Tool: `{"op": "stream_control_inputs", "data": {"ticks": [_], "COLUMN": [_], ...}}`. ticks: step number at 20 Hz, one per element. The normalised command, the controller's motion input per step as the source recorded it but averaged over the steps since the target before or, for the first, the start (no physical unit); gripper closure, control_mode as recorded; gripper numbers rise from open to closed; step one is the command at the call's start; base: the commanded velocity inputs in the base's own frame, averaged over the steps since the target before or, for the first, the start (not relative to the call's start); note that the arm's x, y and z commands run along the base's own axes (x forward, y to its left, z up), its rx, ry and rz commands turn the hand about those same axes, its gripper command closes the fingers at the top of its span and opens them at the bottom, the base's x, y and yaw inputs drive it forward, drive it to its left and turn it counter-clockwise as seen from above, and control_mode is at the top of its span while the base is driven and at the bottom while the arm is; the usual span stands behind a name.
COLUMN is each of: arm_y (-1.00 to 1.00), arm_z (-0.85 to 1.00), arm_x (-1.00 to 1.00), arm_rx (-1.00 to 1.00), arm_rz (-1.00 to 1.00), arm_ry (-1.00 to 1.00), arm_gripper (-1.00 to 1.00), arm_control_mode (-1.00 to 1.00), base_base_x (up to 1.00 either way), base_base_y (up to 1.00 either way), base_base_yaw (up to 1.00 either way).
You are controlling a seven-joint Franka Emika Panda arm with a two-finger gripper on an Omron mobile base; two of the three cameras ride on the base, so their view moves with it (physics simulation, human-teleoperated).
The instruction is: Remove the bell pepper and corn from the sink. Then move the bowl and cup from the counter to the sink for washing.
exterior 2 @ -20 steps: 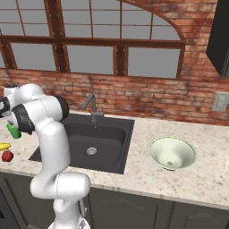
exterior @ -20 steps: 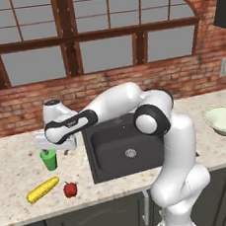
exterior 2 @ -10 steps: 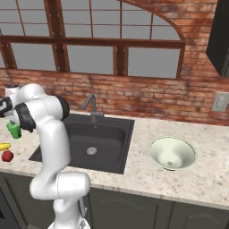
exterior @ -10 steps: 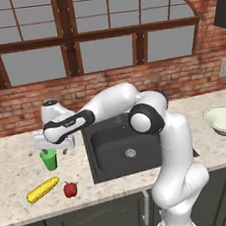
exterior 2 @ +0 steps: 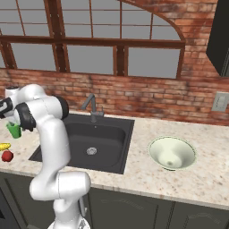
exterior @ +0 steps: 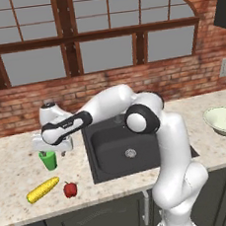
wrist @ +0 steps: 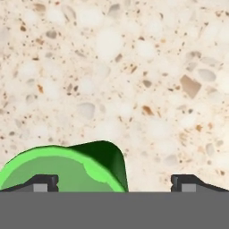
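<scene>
On the speckled beige tabletop [exterior: 12, 166] left of the sink [exterior: 124, 148], the green cup [exterior: 49, 160] is found upright directly beneath the end effector [exterior: 52, 147], which is spread wide, empty, and offset so the cup sits toward one finger.

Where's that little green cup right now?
The cup stands on the counter left of the sink, just beneath the open gripper, behind the corn.

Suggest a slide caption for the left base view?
Open gripper poised over the green cup; corn and pepper already on the counter.
</scene>
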Motion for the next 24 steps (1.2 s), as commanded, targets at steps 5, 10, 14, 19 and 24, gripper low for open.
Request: {"op": "stream_control_inputs", "data": {"ticks": [5,10,14,19,24], "arm_y": [0.02,0.01,0.0,-0.11,-0.21], "arm_z": [-0.17,-0.19,-0.09,0.1,0.11], "arm_x": [0.0,-0.01,-0.03,-0.11,-0.19], "arm_rx": [0.0,-0.02,0.0,0.0,0.0], "arm_rz": [0.0,-0.04,-0.05,-0.06,-0.05], "arm_ry": [0.04,0.14,0.1,0.01,0.0], "arm_gripper": [1.0,1.0,1.0,1.0,1.0], "arm_control_mode": [-1.0,-1.0,-1.0,-1.0,-1.0], "base_base_x": [0.0,0.0,0.0,0.0,0.0], "base_base_y": [0.0,0.0,0.0,0.0,0.0], "base_base_yaw": [0.0,0.0,0.0,0.0,0.0]}}
